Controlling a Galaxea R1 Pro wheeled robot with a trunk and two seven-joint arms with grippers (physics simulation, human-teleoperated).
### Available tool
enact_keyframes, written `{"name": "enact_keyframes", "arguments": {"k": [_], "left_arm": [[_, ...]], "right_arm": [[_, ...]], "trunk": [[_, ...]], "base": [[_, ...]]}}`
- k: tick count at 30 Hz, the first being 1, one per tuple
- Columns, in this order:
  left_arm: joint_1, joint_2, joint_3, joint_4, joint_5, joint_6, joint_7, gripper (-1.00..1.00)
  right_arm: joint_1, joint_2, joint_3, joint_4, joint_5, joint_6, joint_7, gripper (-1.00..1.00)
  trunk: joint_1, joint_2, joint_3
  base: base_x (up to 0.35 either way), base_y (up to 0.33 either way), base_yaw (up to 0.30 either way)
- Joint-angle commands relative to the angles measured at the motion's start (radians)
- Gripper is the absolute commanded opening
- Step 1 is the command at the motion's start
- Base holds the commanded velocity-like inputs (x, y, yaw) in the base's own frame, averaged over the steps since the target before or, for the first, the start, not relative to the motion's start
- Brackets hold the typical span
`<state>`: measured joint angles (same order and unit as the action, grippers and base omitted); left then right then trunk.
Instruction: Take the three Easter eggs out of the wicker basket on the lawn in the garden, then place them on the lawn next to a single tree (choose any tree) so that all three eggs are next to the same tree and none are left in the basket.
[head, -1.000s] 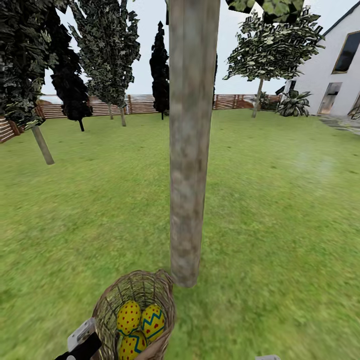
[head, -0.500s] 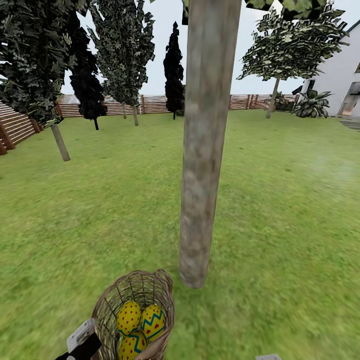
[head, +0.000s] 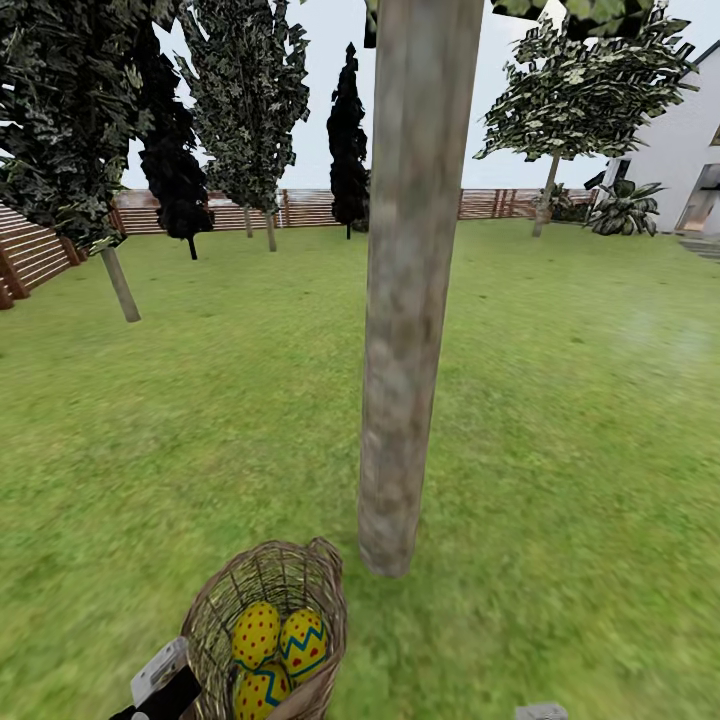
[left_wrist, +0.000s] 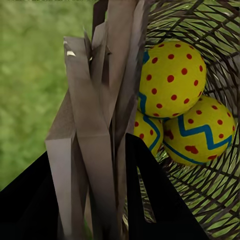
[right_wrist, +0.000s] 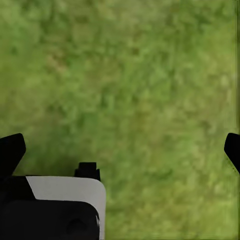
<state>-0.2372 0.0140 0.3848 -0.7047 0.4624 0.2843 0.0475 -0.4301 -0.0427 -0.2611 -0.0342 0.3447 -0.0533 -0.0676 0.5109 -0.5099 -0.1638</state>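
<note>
Now, head view: a thick grey-brown tree (head: 410, 300) stands mid-frame on the lawn (head: 560, 420). The wicker basket (head: 262, 585) sits near the trunk's base, on the near-left side, not touching it. All three eggs (head: 268, 655) lie inside it, packed against one another. The left gripper (head: 160, 690) is at the basket's left rim. Fence (head: 220, 212), thin-trunked trees and dark narrow trees line the far edge; a white house (head: 690, 160) stands at far right.

Left wrist view: the basket (left_wrist: 100, 125) rim and handle strips sit between two dark fingers (left_wrist: 155, 200), which are closed on the weave. The eggs (left_wrist: 172, 80) rest just beyond, inside the wall.

Right wrist view: blurred grass (right_wrist: 130, 90) below. The right gripper (right_wrist: 122, 147) is spread wide, fingertips (right_wrist: 11, 150) at opposite edges, nothing between them.
</note>
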Motion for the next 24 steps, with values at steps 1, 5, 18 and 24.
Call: {"name": "enact_keyframes", "arguments": {"k": [1, 5, 18, 24], "left_arm": [[-0.001, 0.000, 0.001, -0.003, 0.013, 0.006, 0.005, -1.00], [-0.001, 0.001, 0.002, -0.005, 0.013, 0.006, 0.006, -1.00], [-0.002, -0.012, 0.001, -0.033, 0.015, -0.006, 0.064, -1.00], [-0.002, -0.012, 0.000, -0.033, 0.015, -0.006, 0.064, -1.00]], "right_arm": [[-0.003, 0.000, -0.009, -0.004, 0.008, -0.002, -0.003, 1.00], [-0.007, 0.002, -0.009, -0.063, 0.007, 0.007, 0.045, 1.00], [-0.007, -0.001, -0.103, -0.073, 0.003, 0.007, 0.177, 1.00], [-0.007, 0.000, -0.107, -0.073, 0.004, 0.006, 0.173, 1.00]], "trunk": [[0.004, -0.009, -0.005], [0.020, -0.037, -0.018], [0.069, -0.128, -0.058], [0.092, -0.170, -0.077]], "base": [[0.000, 0.000, 0.000], [0.000, 0.000, 0.000], [0.000, 0.000, 0.000], [0.000, 0.000, 0.000]]}}
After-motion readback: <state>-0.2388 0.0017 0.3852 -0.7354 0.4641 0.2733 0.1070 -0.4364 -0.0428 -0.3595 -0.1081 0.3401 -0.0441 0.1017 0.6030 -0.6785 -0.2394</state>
